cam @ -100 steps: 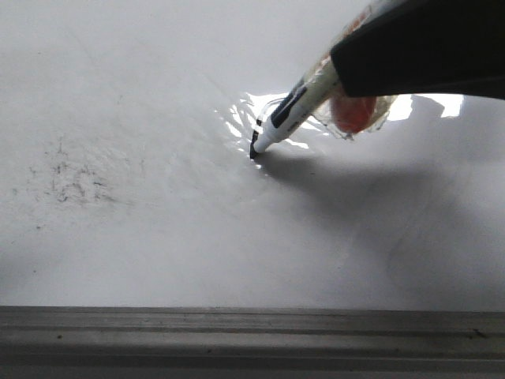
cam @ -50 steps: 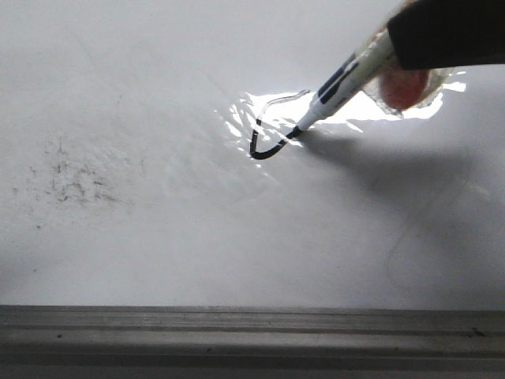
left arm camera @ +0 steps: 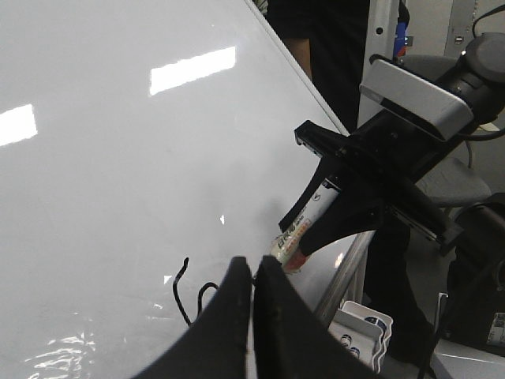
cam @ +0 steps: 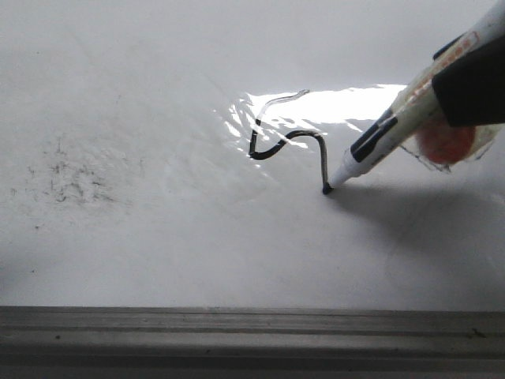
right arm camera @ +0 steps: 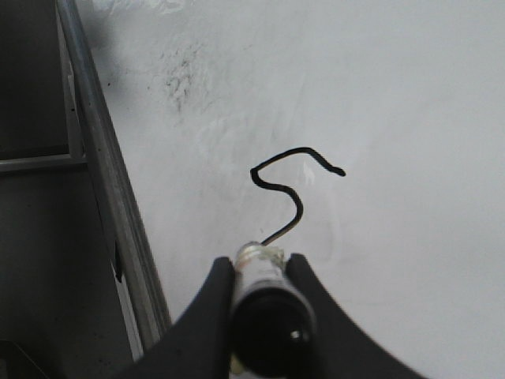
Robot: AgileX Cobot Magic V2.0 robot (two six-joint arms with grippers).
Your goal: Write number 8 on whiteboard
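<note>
Right gripper (right arm camera: 260,272): we saw its fingers clamped on the marker (cam: 379,144).
Left gripper (left arm camera: 252,276): fingers pressed together, empty.
Number 8 (cam: 288,146): we found an unfinished black stroke mid-whiteboard (cam: 158,253), marker tip touching its end.

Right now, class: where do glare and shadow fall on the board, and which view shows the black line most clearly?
Front view: glare washes over the line's start; the marker casts a shadow toward the right. Right wrist view: even light, the number 8 clearest. Left wrist view: lamp reflections on the whiteboard.

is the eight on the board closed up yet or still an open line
Still open. The number 8 is one S-shaped stroke with no closed loop; the marker in the right pincer touches its free end.
</note>
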